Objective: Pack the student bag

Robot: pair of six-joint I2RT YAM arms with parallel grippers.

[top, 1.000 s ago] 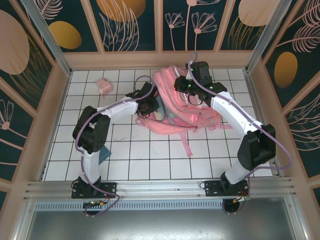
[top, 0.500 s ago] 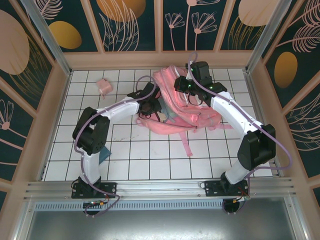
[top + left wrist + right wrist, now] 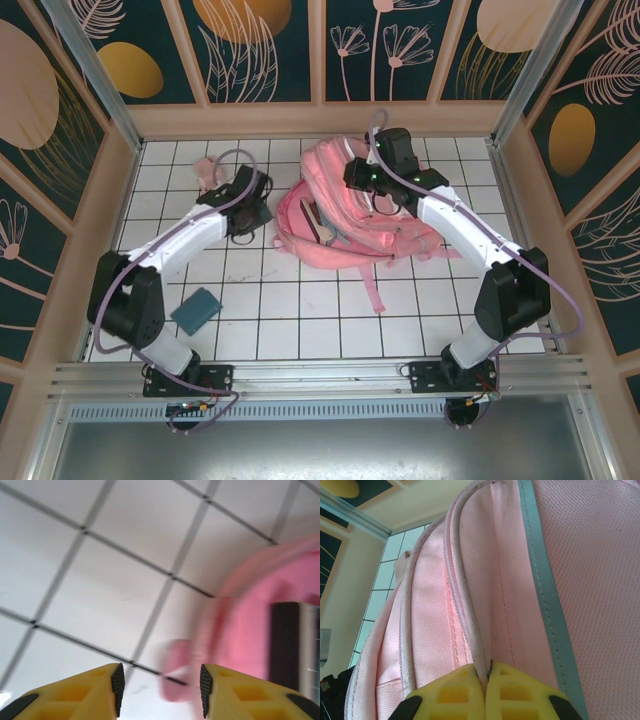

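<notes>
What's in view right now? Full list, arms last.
student bag: 1, pink with a pale strip, lying on the far middle of the table, opening towards the left
dark flat item: 1, black with a pale edge, inside the bag's opening
small box: 1, pink, far left of the table, partly behind the left arm's cable
flat pad: 1, teal, near left, beside the left arm
table: 1, white tiles, dark grid lines
left gripper: 1, yellow fingers, open and empty, over tiles just left of the bag
right gripper: 1, yellow fingers, shut on a fold of the bag's fabric
</notes>
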